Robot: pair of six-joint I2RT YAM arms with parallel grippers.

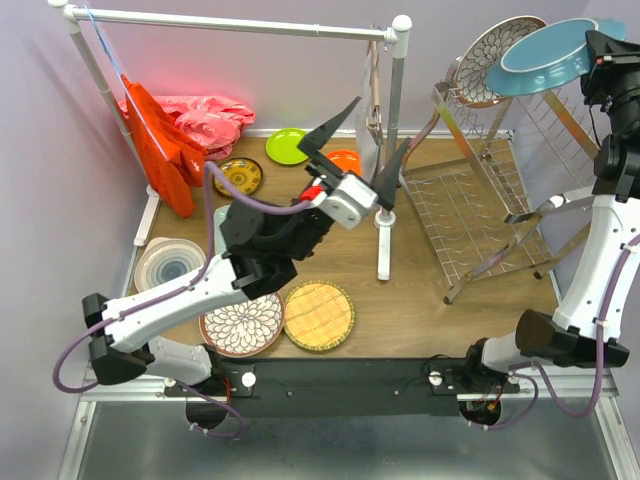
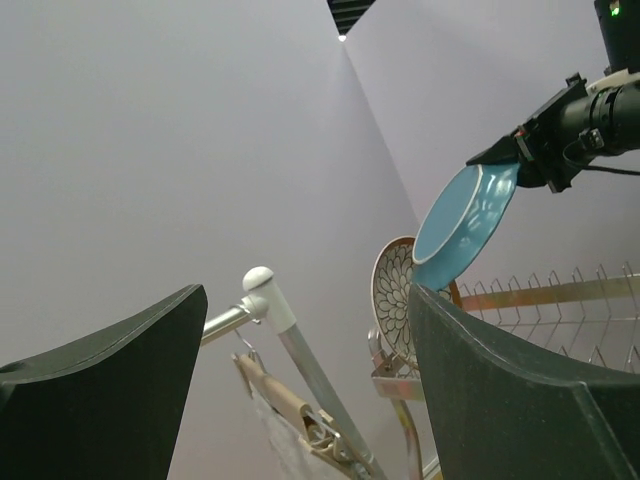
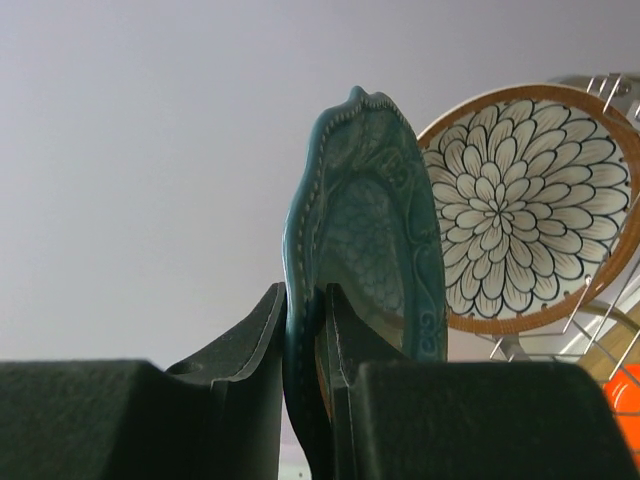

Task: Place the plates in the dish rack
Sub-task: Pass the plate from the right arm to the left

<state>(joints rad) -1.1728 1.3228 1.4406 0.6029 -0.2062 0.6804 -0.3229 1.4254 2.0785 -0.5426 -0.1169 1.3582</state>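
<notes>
Entry: teal scalloped plate [image 3: 365, 230], in transit to the dish rack [image 1: 480, 210].

- Right pincer [image 3: 308, 340]: we record it clamped on the plate's lower rim, one finger on each face. In its wrist view the plate stands edge-on and rises straight out of the jaws.
- Position: held high over the far end of the rack, clear of the tines. Just beside it is the brown-rimmed floral plate [image 1: 490, 60], which already stands in the rack.
- Governing relation: the free slots lie below the pincer, on the near side of the floral plate. In the wrist view the two plates look far from parallel. We judge the coming move to be a descent that keeps the teal plate's edge in line with a tine gap and away from its neighbour.
- Nearer arm: the right. The left is farther from the rack.
- Left pincer [image 2: 308, 330]: fingers wide apart, holding nothing, raised above the middle of the worktop [image 1: 420, 310].
- Awaiting loading on the worktop: second floral plate [image 1: 242, 325], woven yellow plate [image 1: 319, 315], white ringed plate [image 1: 170, 265], yellow-brown patterned plate [image 1: 240, 177], lime green plate [image 1: 288, 146] and orange plate [image 1: 345, 160].
</notes>
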